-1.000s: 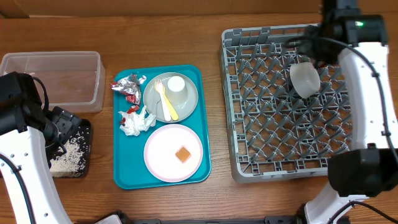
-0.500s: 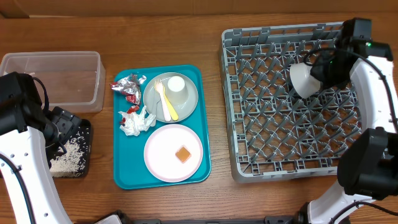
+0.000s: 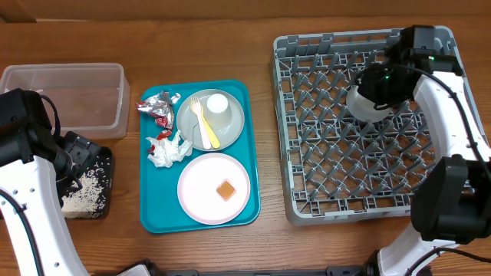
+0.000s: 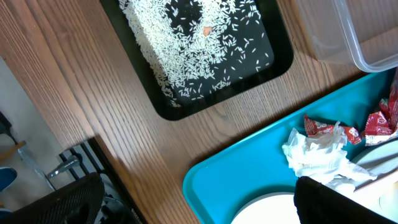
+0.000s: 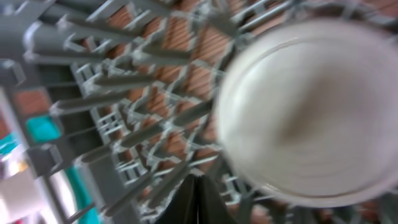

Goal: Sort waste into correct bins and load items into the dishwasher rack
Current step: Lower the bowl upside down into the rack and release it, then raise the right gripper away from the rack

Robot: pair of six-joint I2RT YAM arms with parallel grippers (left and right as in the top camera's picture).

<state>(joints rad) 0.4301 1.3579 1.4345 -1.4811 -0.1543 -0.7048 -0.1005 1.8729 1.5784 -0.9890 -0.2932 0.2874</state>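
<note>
The white bowl lies in the grey dishwasher rack, blurred in the right wrist view. My right gripper hangs just beside it, shut on nothing. On the teal tray, the grey-green plate carries the small white cup and yellow cutlery. The pink plate holds an orange cube. Napkin and foil wrappers lie beside them. My left gripper is open above the black tray of rice.
The clear tub stands at the back left, next to the black tray. The teal tray sits mid-table between the bins and the rack. The left wrist view shows the table's near edge and floor clutter.
My right gripper swung from the rack's back edge down to the bowl and shut. The bowl shifted slightly left. The left arm stayed still.
</note>
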